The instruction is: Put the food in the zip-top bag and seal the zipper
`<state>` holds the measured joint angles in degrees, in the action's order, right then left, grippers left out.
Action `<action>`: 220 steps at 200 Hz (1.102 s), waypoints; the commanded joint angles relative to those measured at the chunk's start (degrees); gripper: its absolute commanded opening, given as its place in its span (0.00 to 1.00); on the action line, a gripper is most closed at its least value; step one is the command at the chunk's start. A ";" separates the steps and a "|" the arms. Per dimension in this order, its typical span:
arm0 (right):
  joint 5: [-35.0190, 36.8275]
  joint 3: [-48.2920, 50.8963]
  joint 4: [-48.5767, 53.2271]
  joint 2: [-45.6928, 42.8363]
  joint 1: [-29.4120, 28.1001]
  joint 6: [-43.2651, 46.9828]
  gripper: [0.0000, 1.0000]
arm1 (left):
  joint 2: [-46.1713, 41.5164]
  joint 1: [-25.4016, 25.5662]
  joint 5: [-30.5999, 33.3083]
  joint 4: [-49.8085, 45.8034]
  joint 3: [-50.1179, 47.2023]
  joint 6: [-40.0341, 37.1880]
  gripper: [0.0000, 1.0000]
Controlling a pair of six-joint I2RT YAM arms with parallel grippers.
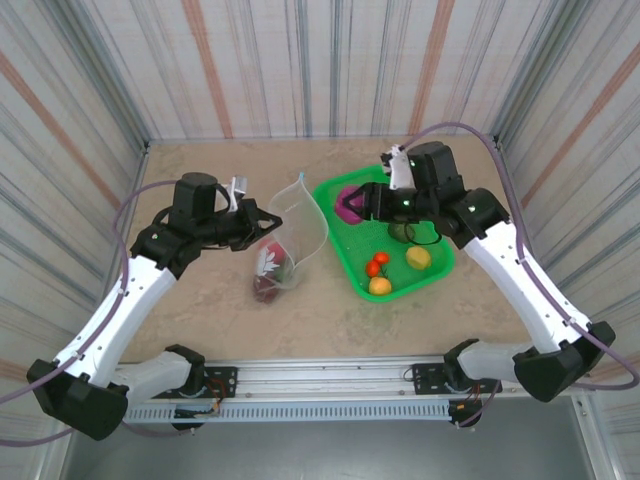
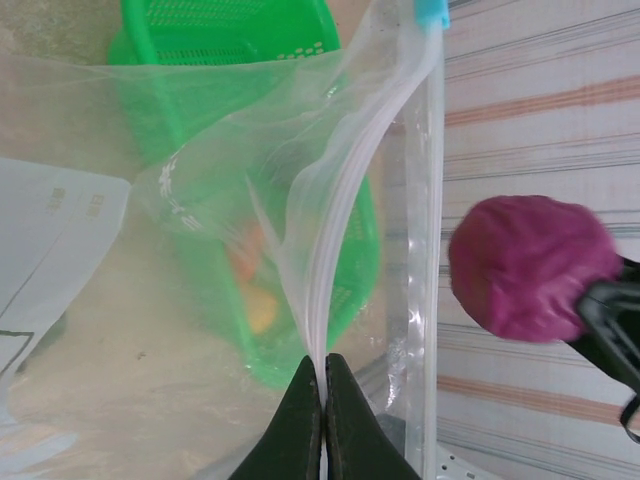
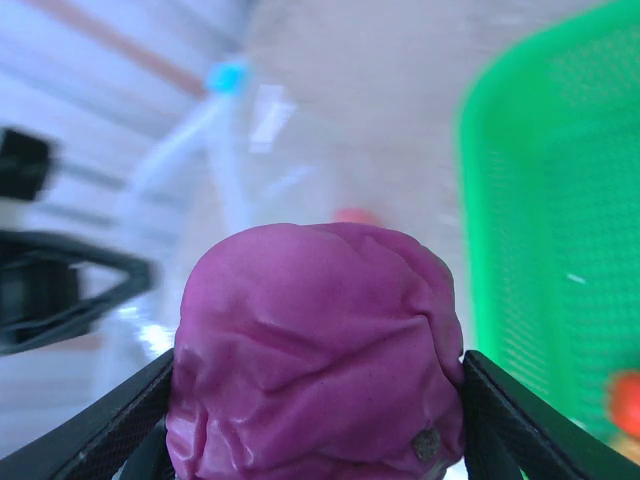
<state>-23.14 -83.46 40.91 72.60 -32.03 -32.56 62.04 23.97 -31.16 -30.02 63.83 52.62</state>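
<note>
Striped walls (image 1: 300, 60) ring the table (image 1: 200, 320); my left gripper (image 2: 323, 368) pinches the zip-top bag (image 1: 305, 215) at its rim, my right gripper (image 1: 364, 203) clasps purple food (image 3: 315, 350) over the basket (image 1: 443, 268).

Zip-top bag (image 1: 292, 238) left of basket (image 1: 349, 262)

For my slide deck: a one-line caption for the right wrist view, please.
The right tool grips a purple toy vegetable, green basket at right, clear bag blurred ahead.
</note>
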 commanded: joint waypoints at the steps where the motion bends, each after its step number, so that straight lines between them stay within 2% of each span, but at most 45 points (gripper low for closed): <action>1: -5.77 -4.30 -3.52 2.55 -3.80 0.85 0.63 | 0.10 0.34 -1.72 1.81 0.05 0.64 0.00; 28: -6.20 -8.04 -4.14 5.08 -7.74 3.05 0.63 | 0.09 1.06 -1.43 1.62 0.35 0.64 0.00; 59: -5.99 -7.07 -4.88 7.67 -10.36 3.68 0.63 | -0.08 1.37 -0.79 1.89 0.67 0.64 0.00; 96: 4.77 -4.02 -2.16 10.05 -10.84 3.17 0.63 | -0.27 1.31 0.01 2.28 1.97 0.57 0.00; 152: 10.50 -6.10 4.20 15.05 -12.83 3.35 0.64 | -1.61 1.30 0.29 2.45 1.64 0.43 0.00; 184: 11.45 -6.07 5.14 15.43 -14.33 4.72 0.74 | -1.81 1.34 0.57 2.42 1.33 0.29 0.00; 220: 11.05 -6.01 4.69 14.44 -14.29 5.16 0.76 | -1.45 1.28 0.30 2.77 1.29 0.30 0.00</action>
<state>-13.23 -88.12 44.25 88.07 -46.26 -29.06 61.32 25.15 -31.05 -28.40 63.86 52.82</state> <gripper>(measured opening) 0.761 0.053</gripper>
